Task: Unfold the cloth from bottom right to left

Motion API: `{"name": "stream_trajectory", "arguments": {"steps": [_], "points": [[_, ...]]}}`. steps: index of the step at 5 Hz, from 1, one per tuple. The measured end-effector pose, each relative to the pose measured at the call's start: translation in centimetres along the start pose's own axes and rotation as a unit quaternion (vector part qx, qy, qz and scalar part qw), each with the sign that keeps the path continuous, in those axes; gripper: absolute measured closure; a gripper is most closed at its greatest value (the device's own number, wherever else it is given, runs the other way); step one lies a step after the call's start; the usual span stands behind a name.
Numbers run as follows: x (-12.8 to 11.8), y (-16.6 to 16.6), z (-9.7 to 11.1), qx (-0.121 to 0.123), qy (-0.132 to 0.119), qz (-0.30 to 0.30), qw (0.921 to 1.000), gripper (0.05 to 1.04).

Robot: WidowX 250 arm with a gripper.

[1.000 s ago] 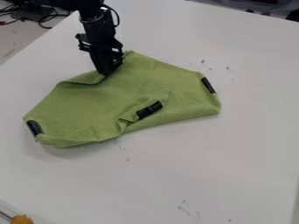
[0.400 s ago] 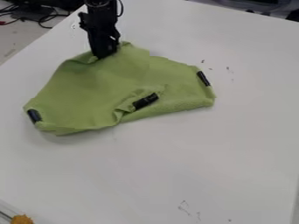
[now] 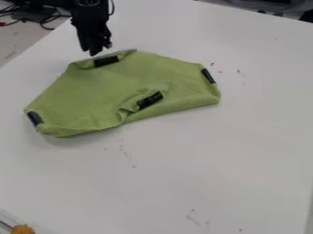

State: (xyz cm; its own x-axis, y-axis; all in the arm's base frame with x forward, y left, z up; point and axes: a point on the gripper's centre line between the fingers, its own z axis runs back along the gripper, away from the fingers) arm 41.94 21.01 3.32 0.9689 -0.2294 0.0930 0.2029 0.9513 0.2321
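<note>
White table [image 3: 183,169], green cloth [image 3: 85,100] near the tool [image 3: 98,50], cannot tell if open or closed

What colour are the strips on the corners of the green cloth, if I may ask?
The strips are black, as the camera view shows best.

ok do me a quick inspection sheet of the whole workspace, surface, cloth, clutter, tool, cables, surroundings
surface: white table, a few small dark marks on it
job's things: green cloth, partly unfolded, rumpled by the middle one of its black strips; others at its left, right and upper edges
clutter: orange-yellow lump at the bottom left corner
tool: black tool at the cloth's upper edge; contact can't be told
cables: black cables and a bit of red, top left, off the table
surroundings: pale floor at top left; dark items beyond the top right edge
</note>
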Motion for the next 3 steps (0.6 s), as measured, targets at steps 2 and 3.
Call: {"name": "stream_trajectory", "arguments": {"steps": [2, 3], "points": [[1.5, 1.5, 0.2, 0.013, -0.006, -0.017, 0.9998, 0.090], [1.5, 1.1, 0.6, -0.001, -0.002, -0.021, 0.9998, 0.081]]}}
